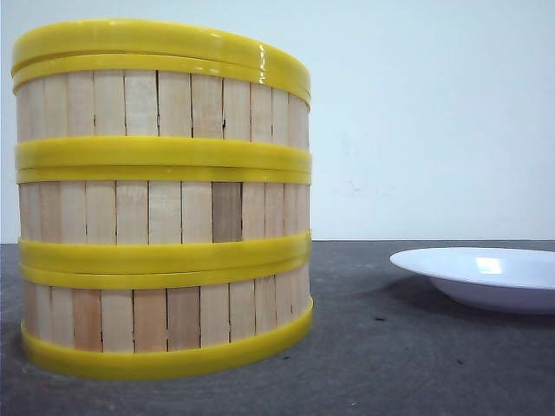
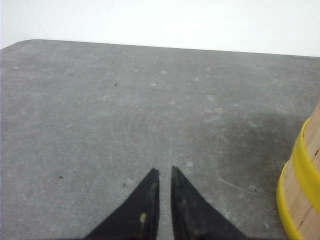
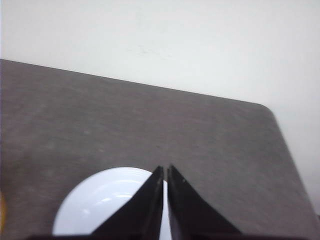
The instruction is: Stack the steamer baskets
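Three steamer baskets (image 1: 163,204) with light wooden slat walls and yellow rims stand stacked in one column at the left of the front view, close to the camera. A yellow rim caps the top. Part of the stack's lowest basket (image 2: 302,190) shows in the left wrist view, off to one side of my left gripper (image 2: 165,170). That gripper is shut and empty above bare grey table. My right gripper (image 3: 165,168) is also shut and empty, hovering over the white plate. Neither gripper appears in the front view.
A white plate (image 1: 486,276) sits on the dark grey table (image 1: 399,364) at the right, also seen under my right gripper (image 3: 100,205). A white wall rises behind the table. The table's far edge and a rounded corner (image 3: 267,110) show in the right wrist view.
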`<state>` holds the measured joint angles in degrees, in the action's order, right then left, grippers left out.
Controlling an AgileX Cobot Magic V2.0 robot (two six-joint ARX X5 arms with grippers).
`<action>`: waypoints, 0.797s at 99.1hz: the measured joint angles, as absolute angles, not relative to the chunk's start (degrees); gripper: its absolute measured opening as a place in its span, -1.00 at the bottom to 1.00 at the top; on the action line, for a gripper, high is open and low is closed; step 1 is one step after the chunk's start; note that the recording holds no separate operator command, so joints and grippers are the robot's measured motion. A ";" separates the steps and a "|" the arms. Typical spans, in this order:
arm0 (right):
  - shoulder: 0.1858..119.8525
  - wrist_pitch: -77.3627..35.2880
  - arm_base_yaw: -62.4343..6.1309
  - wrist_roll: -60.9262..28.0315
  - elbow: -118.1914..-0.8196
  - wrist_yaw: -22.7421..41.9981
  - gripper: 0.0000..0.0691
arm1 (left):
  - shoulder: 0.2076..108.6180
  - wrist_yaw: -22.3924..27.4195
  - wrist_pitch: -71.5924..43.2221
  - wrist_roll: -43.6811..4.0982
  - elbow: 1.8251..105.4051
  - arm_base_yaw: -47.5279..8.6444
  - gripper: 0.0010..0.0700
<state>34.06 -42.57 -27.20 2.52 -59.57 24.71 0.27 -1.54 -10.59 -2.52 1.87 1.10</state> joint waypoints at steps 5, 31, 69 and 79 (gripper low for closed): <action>32.99 -42.52 -24.51 1.98 -58.52 23.51 -0.98 | 0.27 -1.54 -10.59 -2.52 1.87 1.10 -0.99; 25.12 -34.92 -16.84 1.23 -46.24 20.95 -0.98 | 0.27 -1.54 -10.57 -2.52 1.87 1.10 -0.99; 8.43 -27.00 -9.19 1.23 -22.44 13.30 -0.98 | 0.27 -1.54 -10.59 -2.52 1.87 1.10 -0.99; 4.60 -26.46 -7.07 1.26 -18.11 12.12 -0.98 | 0.27 -1.54 -10.59 -2.52 1.87 1.10 -0.99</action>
